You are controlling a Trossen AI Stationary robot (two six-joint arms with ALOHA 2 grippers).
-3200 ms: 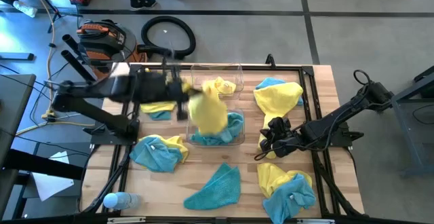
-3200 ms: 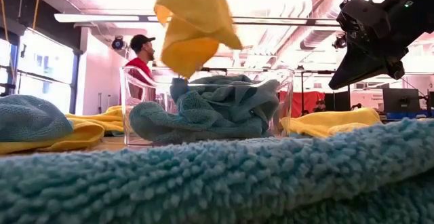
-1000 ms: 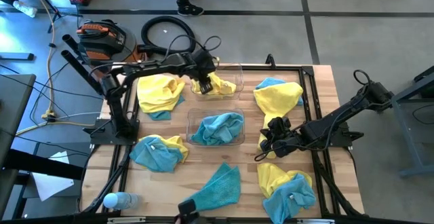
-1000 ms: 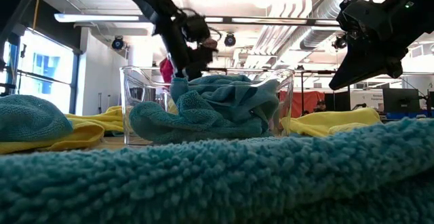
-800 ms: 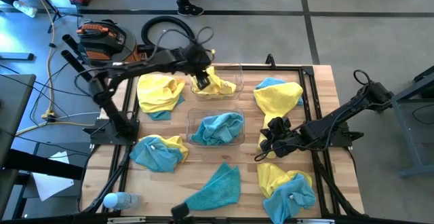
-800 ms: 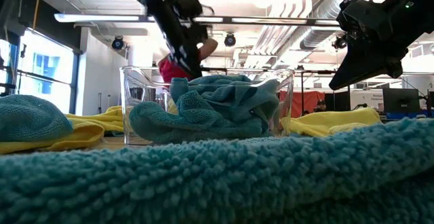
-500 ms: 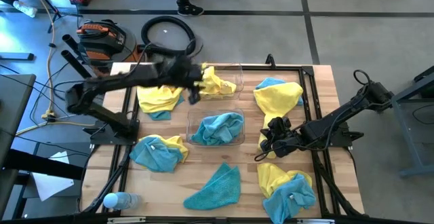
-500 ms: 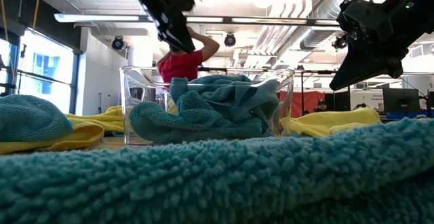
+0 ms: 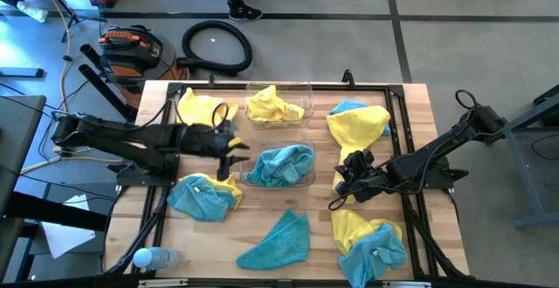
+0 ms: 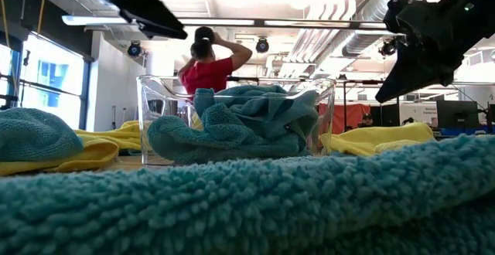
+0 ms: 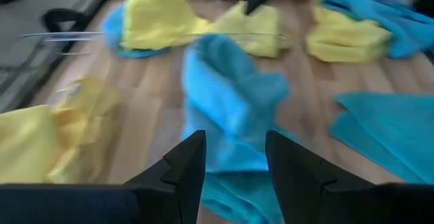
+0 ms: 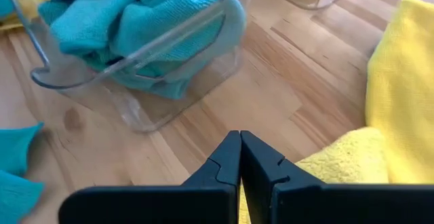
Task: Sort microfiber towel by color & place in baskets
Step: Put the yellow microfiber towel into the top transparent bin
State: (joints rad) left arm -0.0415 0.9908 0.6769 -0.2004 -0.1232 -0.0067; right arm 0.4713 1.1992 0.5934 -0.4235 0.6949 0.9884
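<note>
Two clear baskets stand mid-table. The far basket [image 9: 278,105] holds a yellow towel [image 9: 272,107]. Turquoise towels [image 9: 281,163] fill the near basket [image 9: 306,179], also seen in the low view [image 10: 232,124]. Loose yellow and turquoise towels lie around them: one [image 9: 199,109] at the far left, one [image 9: 204,194] at the near left, one [image 9: 278,240] in front, and more [image 9: 358,120] on the right. My left gripper [image 9: 231,145] hovers open and empty left of the near basket, pointing at it [image 11: 234,163]. My right gripper [image 9: 342,183] hangs shut above a yellow towel [image 12: 400,81].
A water bottle [image 9: 154,257] lies at the table's near left corner. A yellow-and-turquoise pile [image 9: 371,240] fills the near right corner. A black frame rail [image 9: 166,227] edges the work area. A person [image 10: 207,62] stands in the room beyond the table.
My left gripper has pulled back from the far basket toward the table's left and near edges, now open and empty, and has swung round toward the near basket. The yellow towel stays in the far basket.
</note>
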